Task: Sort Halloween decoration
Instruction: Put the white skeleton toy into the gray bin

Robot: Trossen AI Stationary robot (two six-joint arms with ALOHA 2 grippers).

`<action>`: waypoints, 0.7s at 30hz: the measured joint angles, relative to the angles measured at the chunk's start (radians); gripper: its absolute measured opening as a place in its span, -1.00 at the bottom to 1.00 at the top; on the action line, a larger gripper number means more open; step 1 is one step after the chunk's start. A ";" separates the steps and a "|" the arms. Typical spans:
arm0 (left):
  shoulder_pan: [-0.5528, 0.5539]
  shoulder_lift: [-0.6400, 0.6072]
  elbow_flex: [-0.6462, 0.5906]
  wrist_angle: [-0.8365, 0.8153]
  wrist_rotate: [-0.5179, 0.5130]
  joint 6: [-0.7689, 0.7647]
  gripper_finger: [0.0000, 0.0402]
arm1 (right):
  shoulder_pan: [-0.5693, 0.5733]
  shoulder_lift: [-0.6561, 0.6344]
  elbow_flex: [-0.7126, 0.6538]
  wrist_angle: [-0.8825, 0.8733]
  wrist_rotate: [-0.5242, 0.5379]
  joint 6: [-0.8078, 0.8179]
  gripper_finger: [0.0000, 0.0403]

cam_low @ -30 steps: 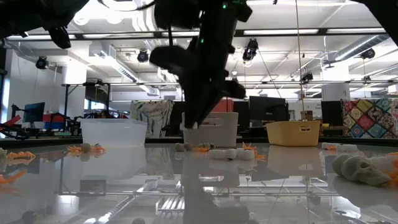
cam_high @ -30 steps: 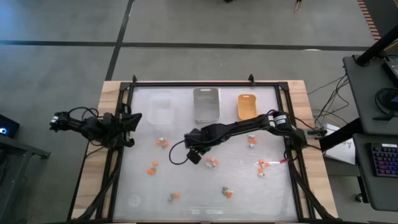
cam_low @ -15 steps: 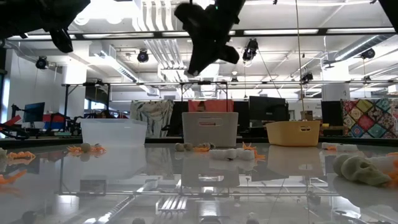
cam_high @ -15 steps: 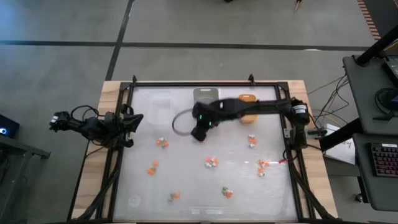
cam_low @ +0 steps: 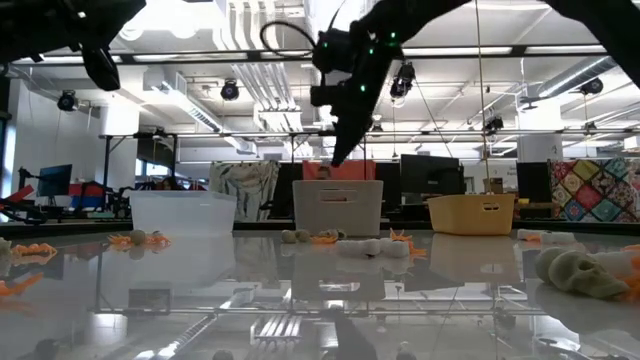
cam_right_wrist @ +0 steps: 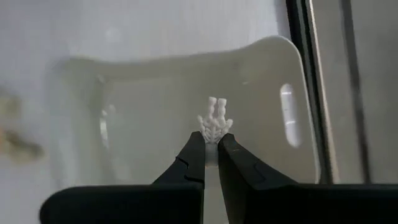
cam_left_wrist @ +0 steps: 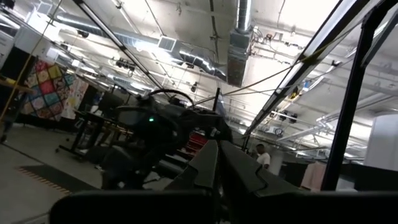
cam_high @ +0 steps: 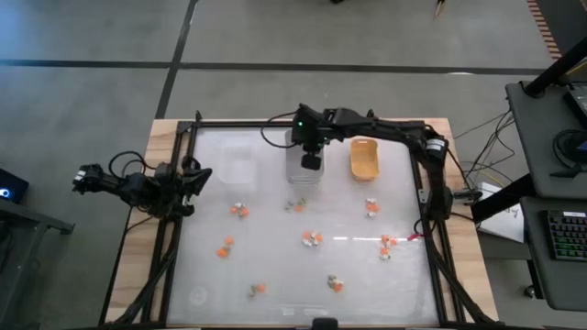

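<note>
White skeleton trinket [cam_right_wrist: 215, 120] in right claw [cam_right_wrist: 211, 144]

Two dark jointed arms, looping black cables, small green light.

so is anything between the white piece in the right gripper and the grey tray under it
Nothing visible. The right gripper holds the white skeleton trinket directly above the grey tray, and the tray floor below it looks bare.

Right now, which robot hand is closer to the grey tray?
The right gripper. It hangs right over the grey tray, pinching a little white trinket. The left gripper waits far off at the table's left edge.
</note>
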 joint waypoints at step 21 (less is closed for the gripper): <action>0.000 0.150 0.000 0.013 -0.001 -0.142 -1.00 | -0.052 0.100 -0.001 0.182 0.006 -0.127 -0.52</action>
